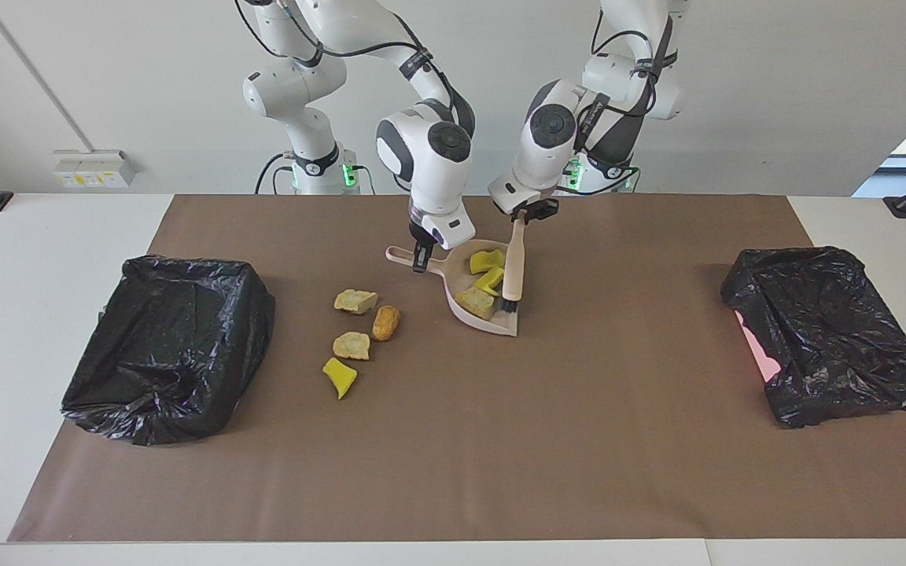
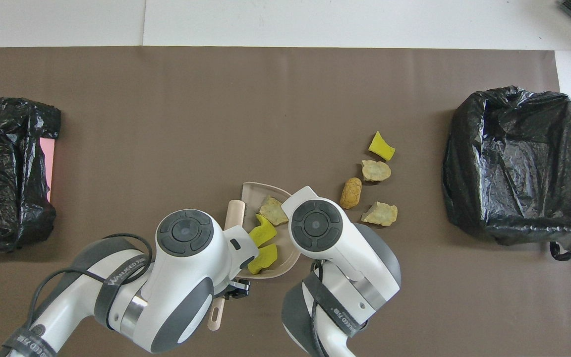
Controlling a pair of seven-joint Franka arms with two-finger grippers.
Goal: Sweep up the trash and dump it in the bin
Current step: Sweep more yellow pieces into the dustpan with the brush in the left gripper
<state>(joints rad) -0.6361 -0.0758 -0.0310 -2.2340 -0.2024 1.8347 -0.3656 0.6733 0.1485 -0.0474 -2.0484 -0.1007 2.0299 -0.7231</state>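
Note:
My right gripper (image 1: 422, 257) is shut on the handle of the pink dustpan (image 1: 500, 325), which rests on the brown mat. Inside the pan lie three scraps of trash: two yellow ones (image 1: 487, 260) (image 2: 262, 231) and a tan one (image 1: 475, 301). My left gripper (image 1: 521, 214) is shut on the handle of the brush (image 1: 513, 267), whose dark bristles hang at the pan's open mouth. Several more scraps lie on the mat toward the right arm's end: tan (image 1: 355, 300), orange-brown (image 1: 386, 322), tan (image 1: 351, 345), yellow (image 1: 340, 376).
A bin lined with a black bag (image 1: 166, 346) stands at the right arm's end of the table. A second black-bagged bin (image 1: 826, 330), with pink showing at its side, stands at the left arm's end. The brown mat (image 1: 453, 456) covers the table.

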